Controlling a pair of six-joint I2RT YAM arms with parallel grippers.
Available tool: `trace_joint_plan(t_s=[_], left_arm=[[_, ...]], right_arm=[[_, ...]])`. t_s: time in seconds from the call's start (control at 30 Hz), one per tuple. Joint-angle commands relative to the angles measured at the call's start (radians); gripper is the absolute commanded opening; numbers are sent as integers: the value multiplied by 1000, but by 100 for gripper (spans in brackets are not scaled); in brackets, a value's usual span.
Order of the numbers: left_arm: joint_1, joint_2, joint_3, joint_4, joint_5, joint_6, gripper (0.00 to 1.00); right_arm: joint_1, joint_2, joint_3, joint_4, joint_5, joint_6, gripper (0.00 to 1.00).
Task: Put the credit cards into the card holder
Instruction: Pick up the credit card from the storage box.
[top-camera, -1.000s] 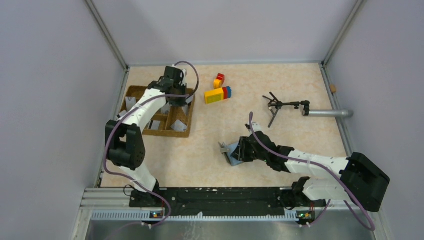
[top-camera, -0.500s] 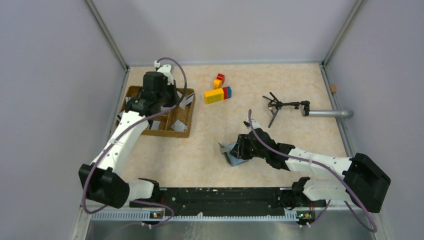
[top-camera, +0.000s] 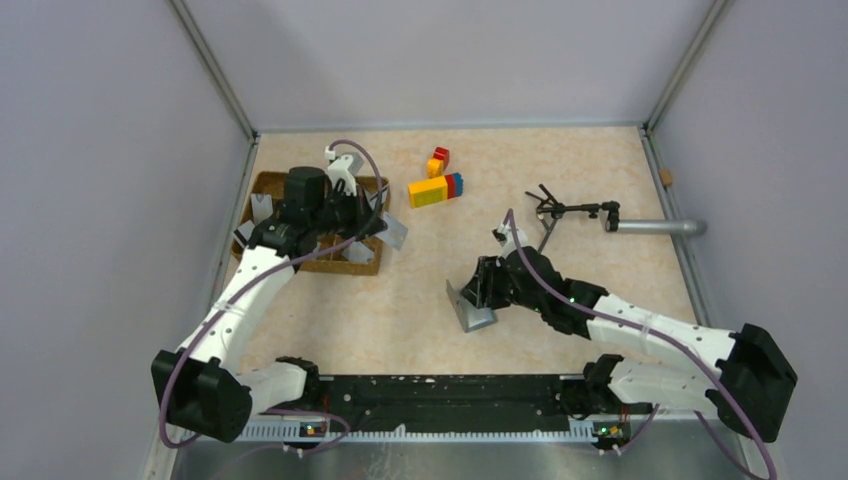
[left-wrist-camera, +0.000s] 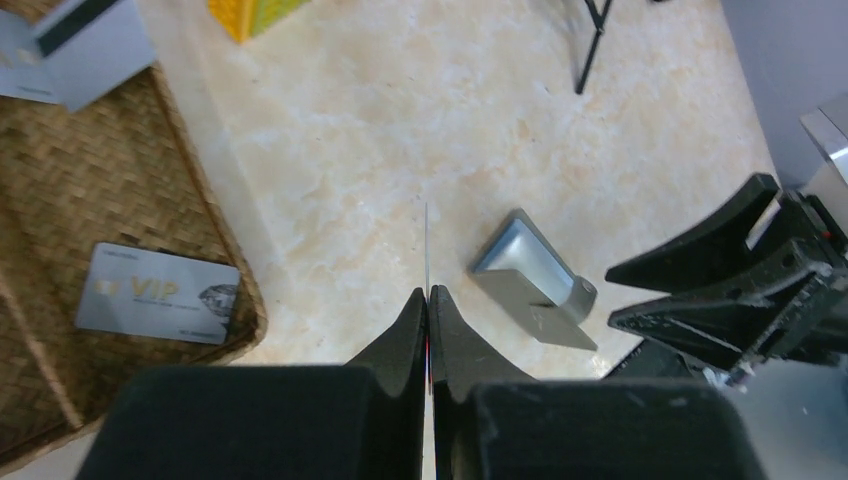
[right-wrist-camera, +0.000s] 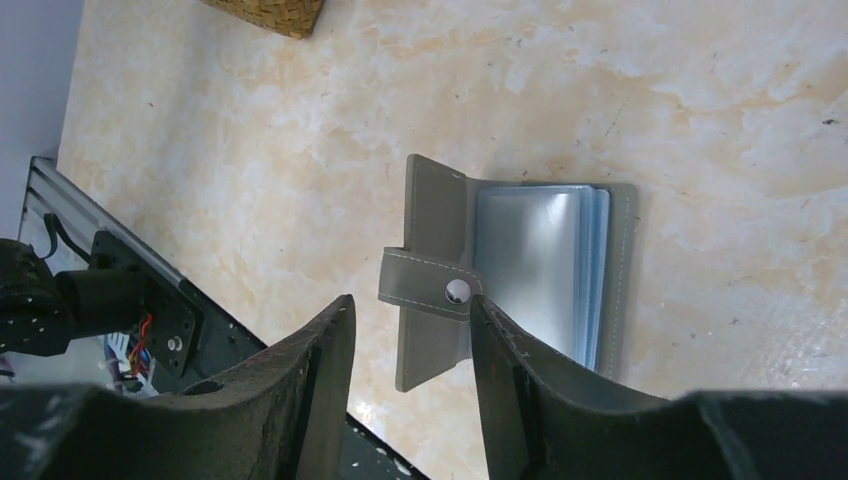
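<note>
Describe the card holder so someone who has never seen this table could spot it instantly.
On the beige table, look in front of the right arm, right at its end effector. The card holder lies there open: a flat grey wallet with clear sleeves and a snap strap, unlike the brown wicker tray and the coloured blocks farther back.

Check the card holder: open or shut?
Open: the card holder's cover is swung aside, strap unsnapped, clear sleeves exposed.

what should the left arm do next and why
Probably carry the credit card pinched in the left gripper across toward the card holder, which lies open, sleeves showing, beneath the open right gripper.
</note>
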Motion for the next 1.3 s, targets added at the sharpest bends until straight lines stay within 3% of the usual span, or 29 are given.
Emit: trace_joint_plan(t_s=[0.0,0.1,0.3,0.6,0.73,0.87,1.0,1.03,1.07,1.17,1.2,1.27], left_arm=[[-9,-42,-29,92,199,-15,0],[-24,-59,-38,92,275,-3,0],[-82,-83,-63,77,399,0,0],[-281,-58,-63,56,551,-2,0],[-325,-46,-59,57,546,-7,0],[-347,-36,-62,82,531,-25,0],[-361,-25,-75,127,513,-64,0],[-363,-24,-84,149,511,-80,0],[-364,-22,-91,171,504,-102,1],[-365,-17,-113,215,383,-179,59],[-365,-17,-126,223,313,-210,70],[-374,-18,-169,245,155,-286,80]], right_arm=[[-13,-51,28,-34,23,-43,48],[-36,-115,19,-47,-9,-78,58],[-118,-234,32,-24,-291,-177,75],[-139,-204,98,108,-661,-200,78],[-140,-153,81,230,-816,-149,67],[-139,-128,44,318,-875,-96,41],[-138,-132,11,383,-853,-46,6],[-139,-134,9,371,-826,-43,0],[-139,-137,10,345,-785,-43,0],[-149,-153,29,169,-576,-67,0],[-164,-154,43,77,-493,-75,0],[-213,-157,53,-88,-351,-73,0]])
